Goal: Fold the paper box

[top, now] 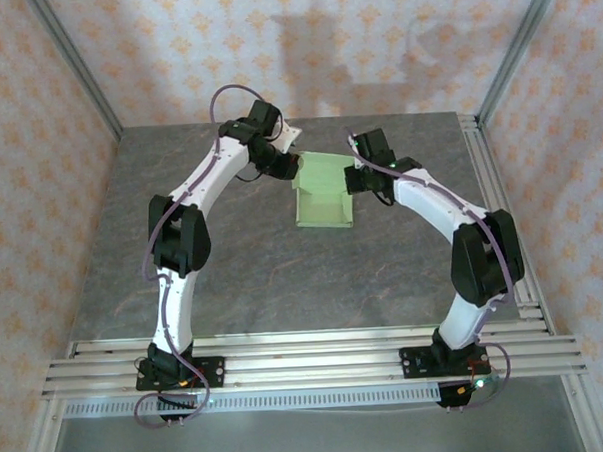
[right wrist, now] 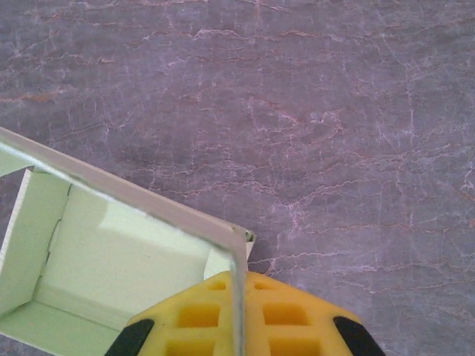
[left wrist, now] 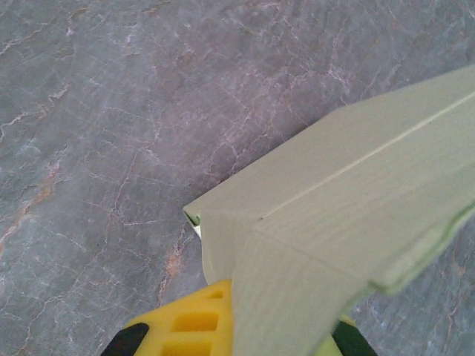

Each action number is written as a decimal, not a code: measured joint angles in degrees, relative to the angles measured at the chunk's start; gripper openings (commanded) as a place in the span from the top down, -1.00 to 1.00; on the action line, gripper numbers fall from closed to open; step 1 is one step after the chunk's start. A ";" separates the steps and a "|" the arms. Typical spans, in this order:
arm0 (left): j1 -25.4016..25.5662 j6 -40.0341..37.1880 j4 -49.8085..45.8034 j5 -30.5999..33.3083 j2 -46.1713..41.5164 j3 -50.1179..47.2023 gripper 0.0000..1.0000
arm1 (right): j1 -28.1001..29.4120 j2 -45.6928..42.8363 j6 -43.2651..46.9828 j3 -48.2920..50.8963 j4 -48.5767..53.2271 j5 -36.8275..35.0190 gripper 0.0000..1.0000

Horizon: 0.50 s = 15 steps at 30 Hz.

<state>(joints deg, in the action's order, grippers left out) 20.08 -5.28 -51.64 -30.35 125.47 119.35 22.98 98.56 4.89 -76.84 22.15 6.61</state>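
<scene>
Left gripper (top: 282, 168) is clamped shut on the left edge of the box's raised far flap, upper centre of the top view. The box (top: 322, 195) sits mid-table (top: 254, 278) between the two grippers, each gripping one side of the flap and neither nearer; its long axis seems to run up-down in frame. Right gripper (top: 363, 178) is pinched shut on the flap's right edge — in its wrist view the open cavity lies left of the pads (right wrist: 185, 326) with nothing inside — so the next fold likely brings the raised far flap down over it.
</scene>
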 measured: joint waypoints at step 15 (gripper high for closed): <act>0.94 -3.45 -1.73 0.96 0.50 1.38 1.00 | -6.97 -15.26 -6.60 19.17 -15.23 5.92 -0.18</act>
<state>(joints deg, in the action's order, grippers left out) 21.02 -8.73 -53.36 -29.39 125.97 120.73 16.01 83.31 -1.72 -57.67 6.92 12.53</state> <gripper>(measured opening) 0.052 0.601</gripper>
